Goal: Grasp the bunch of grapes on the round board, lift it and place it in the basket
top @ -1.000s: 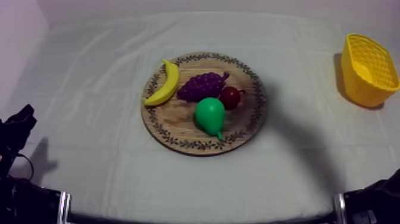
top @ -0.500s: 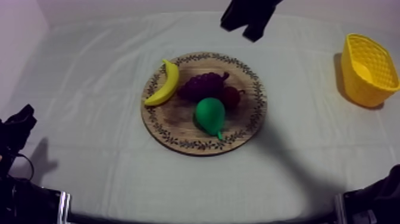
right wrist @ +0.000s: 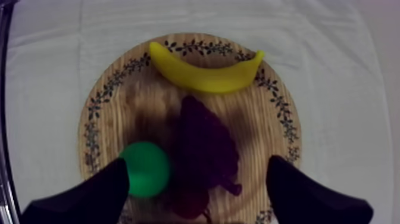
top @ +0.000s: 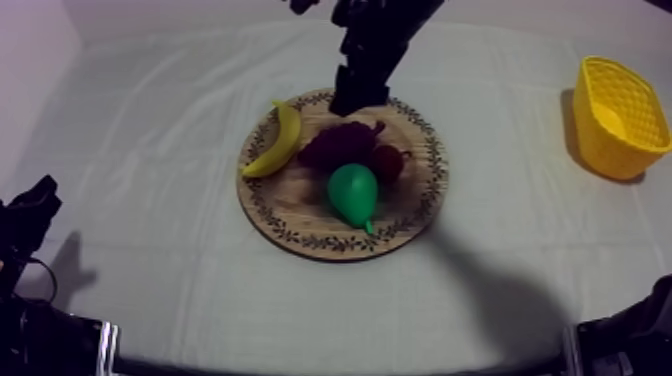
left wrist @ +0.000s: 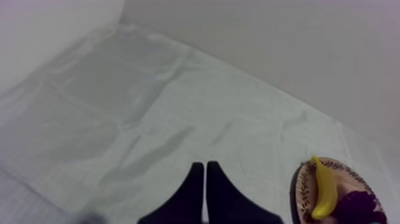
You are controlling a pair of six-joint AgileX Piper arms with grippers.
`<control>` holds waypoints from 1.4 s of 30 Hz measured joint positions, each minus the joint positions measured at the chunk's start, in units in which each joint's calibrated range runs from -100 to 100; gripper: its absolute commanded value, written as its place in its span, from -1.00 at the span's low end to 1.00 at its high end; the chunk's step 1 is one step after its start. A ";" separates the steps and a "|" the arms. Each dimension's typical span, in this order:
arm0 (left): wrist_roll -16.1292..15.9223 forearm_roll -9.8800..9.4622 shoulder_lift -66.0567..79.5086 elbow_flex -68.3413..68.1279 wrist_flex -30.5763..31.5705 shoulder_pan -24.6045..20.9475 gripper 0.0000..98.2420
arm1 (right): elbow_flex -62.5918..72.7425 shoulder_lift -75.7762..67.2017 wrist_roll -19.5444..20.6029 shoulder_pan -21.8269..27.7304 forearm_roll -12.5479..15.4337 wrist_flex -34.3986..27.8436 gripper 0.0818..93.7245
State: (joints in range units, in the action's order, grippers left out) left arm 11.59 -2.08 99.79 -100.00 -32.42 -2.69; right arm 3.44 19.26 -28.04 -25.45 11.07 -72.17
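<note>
The bunch of grapes (top: 338,145) lies on the round wooden board (top: 300,222), just toward 12 o'clock from the board's middle. The board sits mid-table (top: 140,110). From the grapes, the banana (top: 278,140) lies at 9 o'clock along the patterned rim, the green pear (top: 353,193) at 6 o'clock, and the small red fruit (top: 388,162) at 4 o'clock, touching the bunch. The pear touches or nearly touches the grapes; I cannot tell which.

The right arm comes in from 1 o'clock in the top view. The right end effector (top: 352,100) hangs over the board's rim at 12 o'clock, just beyond the grapes and apart from them. In the right wrist view its two black fingers (right wrist: 89,193) stand wide apart with nothing between them. The grapes lie below the gap, with the pear beside one finger and the banana on the far side of the bunch.

The yellow basket (top: 620,118) stands at the table's right edge, at 2 o'clock from the board and well apart from it.

The left end effector (left wrist: 205,165) rests low at 8 o'clock from the board. Its fingers lie together in a narrow wedge, holding nothing, over bare cloth, and the board's banana side is near it.
</note>
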 measured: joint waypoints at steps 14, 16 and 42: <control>0.00 0.00 0.00 0.00 0.00 0.00 -1.00 | 5.78 16.86 1.39 -0.06 -2.26 5.23 0.87; 0.00 0.00 0.00 0.00 0.00 0.00 -1.00 | 6.10 18.81 1.61 -0.06 -2.72 5.77 0.87; 0.00 0.00 0.00 0.00 0.00 0.00 -1.00 | -0.56 17.60 0.42 1.40 -3.44 7.99 -0.22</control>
State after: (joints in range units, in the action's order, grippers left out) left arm 11.59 -2.08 99.79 -100.00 -32.42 -2.69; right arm 2.88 36.86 -27.62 -24.06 7.63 -64.18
